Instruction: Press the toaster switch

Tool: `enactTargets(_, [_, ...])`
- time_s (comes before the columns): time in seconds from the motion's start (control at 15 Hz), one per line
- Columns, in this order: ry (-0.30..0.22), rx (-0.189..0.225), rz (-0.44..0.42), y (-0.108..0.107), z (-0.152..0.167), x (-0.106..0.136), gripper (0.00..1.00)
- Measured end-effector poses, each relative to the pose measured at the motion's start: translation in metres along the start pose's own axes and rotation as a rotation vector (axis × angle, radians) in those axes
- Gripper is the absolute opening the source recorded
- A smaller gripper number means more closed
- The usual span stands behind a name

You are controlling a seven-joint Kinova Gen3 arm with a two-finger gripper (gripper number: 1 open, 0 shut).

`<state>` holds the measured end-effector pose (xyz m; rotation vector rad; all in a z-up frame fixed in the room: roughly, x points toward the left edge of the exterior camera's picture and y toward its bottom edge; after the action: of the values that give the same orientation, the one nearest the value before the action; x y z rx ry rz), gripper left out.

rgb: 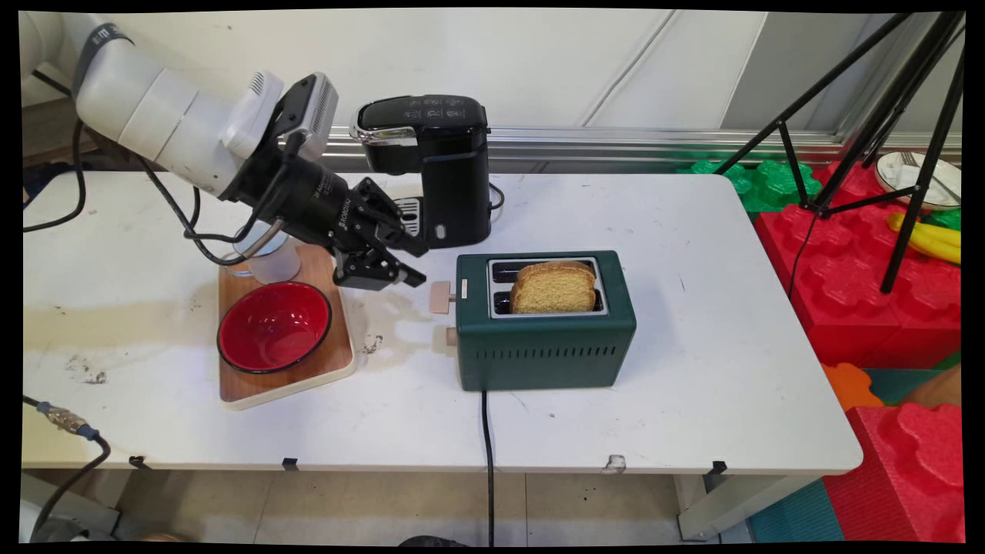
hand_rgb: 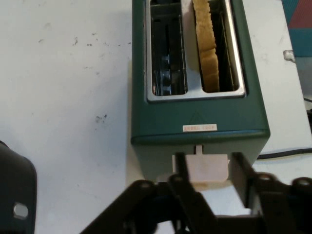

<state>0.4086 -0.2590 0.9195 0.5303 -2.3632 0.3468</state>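
White table [rgb: 692, 254], ROBOTIQ-lettered hand [rgb: 415, 265]

Gripper [hand_rgb: 208, 170] fingers spread either side of pale lever [hand_rgb: 208, 167] on green toaster [hand_rgb: 195, 119]; bread slice [hand_rgb: 207, 48] in right slot.

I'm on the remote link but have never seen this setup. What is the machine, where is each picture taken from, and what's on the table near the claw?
It is a white robot arm ending in a black two-finger gripper. The main view looks down across a white table from a fixed camera. The hand view comes from a camera on the hand, looking along the fingers.

On the table: a green toaster with a bread slice in one slot, a black coffee machine, and a red bowl on a wooden board.

The gripper holds nothing. Its open fingers sit either side of the toaster's pale lever.
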Motion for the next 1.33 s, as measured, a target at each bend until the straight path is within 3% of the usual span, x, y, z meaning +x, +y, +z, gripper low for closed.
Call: enactTargets(1.33, [0.025, -0.037, -0.012, -0.009, 0.024, -0.032, 0.0])
